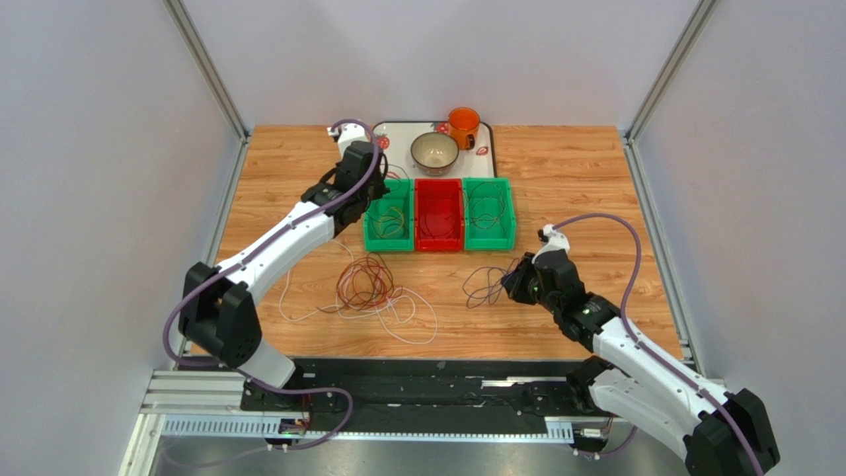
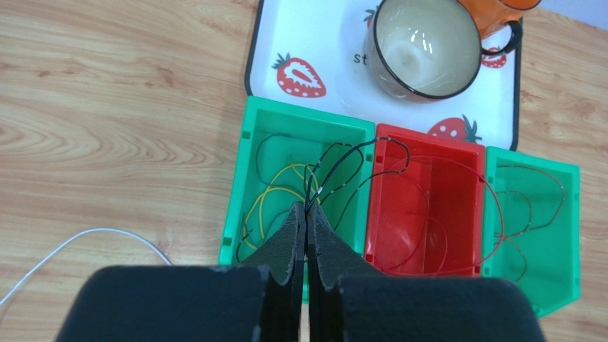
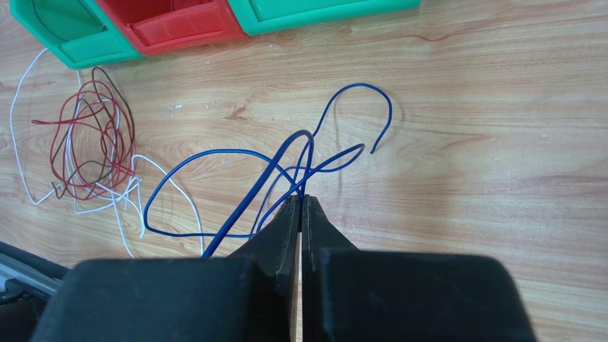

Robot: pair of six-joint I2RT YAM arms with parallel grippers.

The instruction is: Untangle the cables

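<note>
Two cables are held, one per arm; the left gripper [image 2: 307, 211] is clamped shut on a black cable [image 2: 371, 141] above the left green bin [image 2: 235, 214], in which a yellow cable [image 2: 275, 192] is lying; the right gripper [image 3: 300, 203] is pinched shut on a blue cable [image 3: 214, 152] looped over the table [image 3: 499, 107]; a red, black and white tangle [image 1: 367, 286] is spread on the wood between the arms.

Plain pale grey walls [image 1: 89, 149] with metal corner posts [image 1: 205, 64] enclose a wood-grain table [image 1: 576, 169], evenly lit.
</note>
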